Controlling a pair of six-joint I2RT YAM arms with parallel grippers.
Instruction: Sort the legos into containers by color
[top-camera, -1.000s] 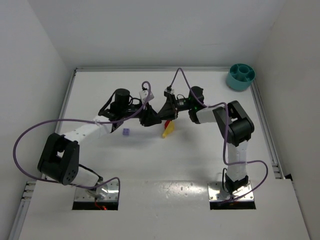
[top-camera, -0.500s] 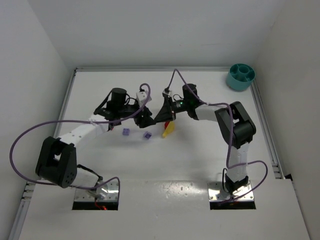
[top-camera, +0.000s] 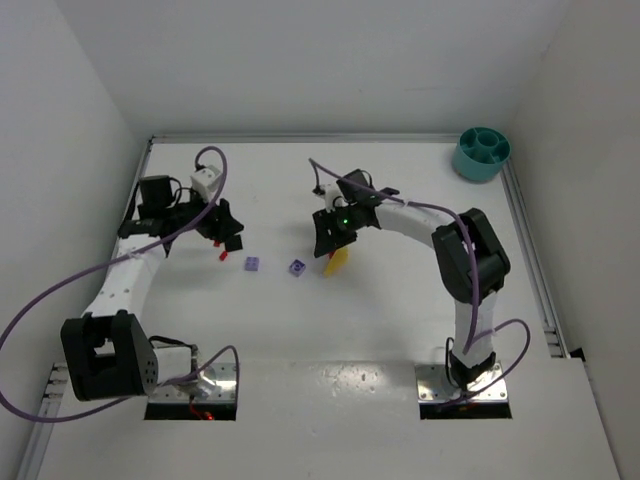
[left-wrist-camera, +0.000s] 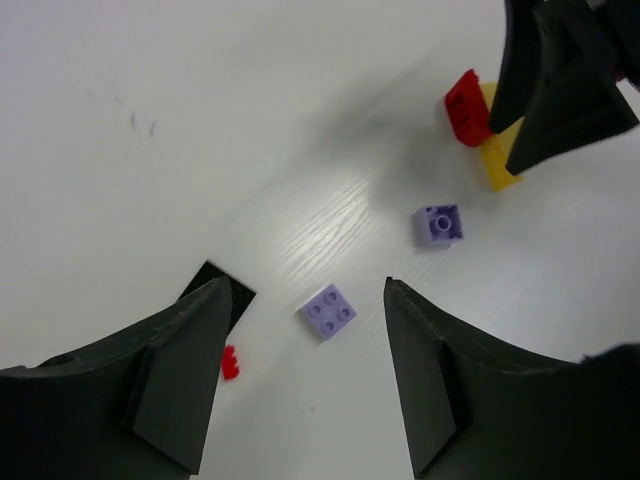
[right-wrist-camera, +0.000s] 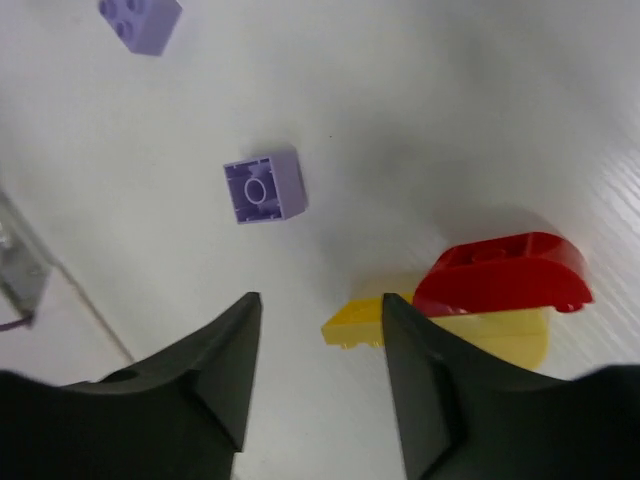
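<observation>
Okay, landmark is the yellow brick (right-wrist-camera: 500, 338), flat on the white table (top-camera: 400, 310) roughly mid-table. A red curved brick (right-wrist-camera: 500, 272) sits on top of it, touching. The right gripper (right-wrist-camera: 320, 300) hangs just above and beside the yellow brick, jaws apart at a medium gap, nothing held; the yellow brick's near corner shows between the fingertips in the wrist view.

One purple brick (left-wrist-camera: 439, 224) lies just beside the yellow brick on the left-arm side, not touching, hollow underside showing. A second purple brick (left-wrist-camera: 328, 311), studs up, lies further out the same way, apart from the first. Further still from the yellow brick are a tiny red piece (left-wrist-camera: 230, 362) and a black tile (left-wrist-camera: 235, 296), near each other; the tile is partly hidden by a left finger.

The left gripper (left-wrist-camera: 307, 290) is well apart from the yellow brick, out past the studs-up purple brick, jaws wide, empty.

The teal bowl (top-camera: 481, 153) with inner dividers stands far from the yellow brick, at the back right corner of the table by the wall. Cannot tell its contents from the top view.
</observation>
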